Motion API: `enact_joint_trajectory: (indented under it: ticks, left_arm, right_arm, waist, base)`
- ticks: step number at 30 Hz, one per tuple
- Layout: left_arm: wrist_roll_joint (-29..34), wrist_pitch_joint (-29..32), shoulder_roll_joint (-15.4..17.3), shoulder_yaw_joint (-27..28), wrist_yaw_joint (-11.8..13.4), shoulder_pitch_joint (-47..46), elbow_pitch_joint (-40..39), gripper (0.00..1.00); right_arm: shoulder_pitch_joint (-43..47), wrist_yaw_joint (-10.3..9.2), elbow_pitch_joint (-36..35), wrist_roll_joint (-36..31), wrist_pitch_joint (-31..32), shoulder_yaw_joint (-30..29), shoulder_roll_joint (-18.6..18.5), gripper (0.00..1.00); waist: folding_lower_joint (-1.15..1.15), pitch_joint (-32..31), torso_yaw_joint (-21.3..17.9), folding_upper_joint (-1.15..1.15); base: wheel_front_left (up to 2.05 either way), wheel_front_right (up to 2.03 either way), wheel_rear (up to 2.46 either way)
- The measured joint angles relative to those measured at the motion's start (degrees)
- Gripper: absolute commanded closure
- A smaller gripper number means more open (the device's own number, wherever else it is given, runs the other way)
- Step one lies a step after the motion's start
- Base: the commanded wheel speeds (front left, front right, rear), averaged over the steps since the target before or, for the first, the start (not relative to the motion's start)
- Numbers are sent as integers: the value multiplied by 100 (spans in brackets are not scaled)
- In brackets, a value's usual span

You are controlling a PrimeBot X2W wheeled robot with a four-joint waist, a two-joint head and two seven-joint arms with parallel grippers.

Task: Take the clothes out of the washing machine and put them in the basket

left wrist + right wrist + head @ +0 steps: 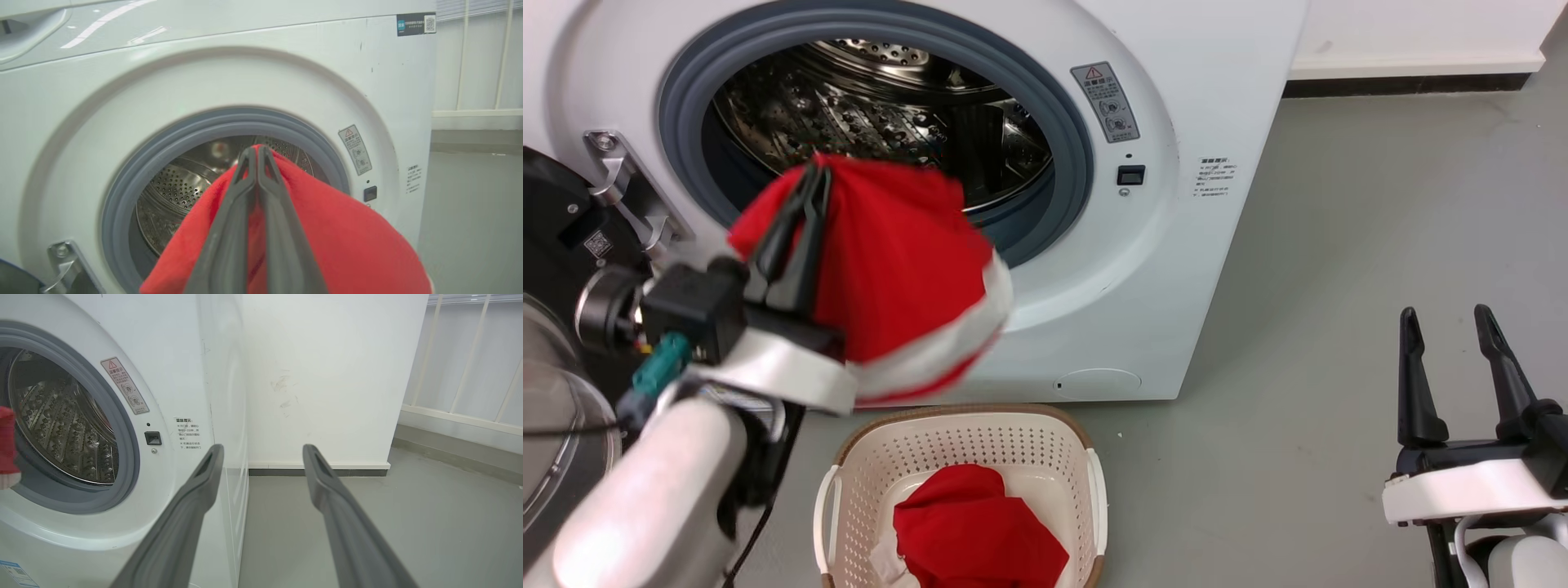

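Clothes [894, 245] nearly done: plain red one [980, 531] lies in basket [1029, 445], red & white one [931, 343] hangs up above basket, pinched tight by left gripper [815, 171]; right gripper [1445, 314] open w/ nothing.

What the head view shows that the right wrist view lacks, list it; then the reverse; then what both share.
Head view adds: the cream perforated plastic basket holding a plain red fabric garment, and the left claw shut on a red fabric garment with a white band.
Right wrist view adds: grey scuff marks on the white wall and pale vertical bars.
Shared: the large white front-loading washing machine, its perforated steel drum, the open right claw, and a sliver of the banded garment at the wrist view's left edge.
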Motion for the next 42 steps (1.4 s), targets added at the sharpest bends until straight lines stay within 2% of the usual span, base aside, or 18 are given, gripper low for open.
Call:
enact_joint_trajectory:
  ticks: [5,8,11,14,19,28,31,37,42]
  left_arm:
    - [-131,98,40,-127,125,577,-387,100]
    - [-179,126,26,-234,119,804,-272,100]
    - [-260,158,-67,-412,-2,951,58,100]
    - [-591,142,-352,-449,-221,1056,580,100]
    - [-675,88,-684,-608,-587,1004,1887,100]
    - [-424,-10,-1300,-653,-1166,-4,4068,100]
    - [-246,-12,-1404,-566,-1240,-406,4519,100]
    - [142,-22,-1435,-252,-1213,-926,5138,100]
    - [426,-29,-1397,62,-1161,-1131,5274,100]
  right_arm:
    - [13,0,-16,-1,0,-26,0,0]
    - [9,0,-44,-14,0,-37,1,0]
    - [-15,0,-74,-22,0,-29,0,0]
    - [-67,0,-125,-38,0,-30,1,0]
    - [-298,0,-248,-53,0,-36,0,0]
    - [-730,0,-463,-147,0,-51,1,0]
    - [-814,0,-550,-126,1,-89,-1,0]
    - [-902,0,-738,-70,1,-30,-1,0]
    - [-981,0,-809,9,0,-15,-2,0]
  waist:
    - [0,100,42,0]
    - [0,224,59,0]
    - [1,390,60,0]
    - [1,600,47,0]
    - [2,1051,-5,0]
    - [2,2120,-207,0]
    - [3,2493,-299,0]
    - [3,3194,-496,0]
    - [3,3698,-690,0]
  base:
    - [0,0,0]
    - [0,0,0]
    - [0,0,0]
    - [0,0,0]
    - [0,0,0]
    - [0,0,0]
    - [0,0,0]
    - [0,0,0]
    - [0,0,0]
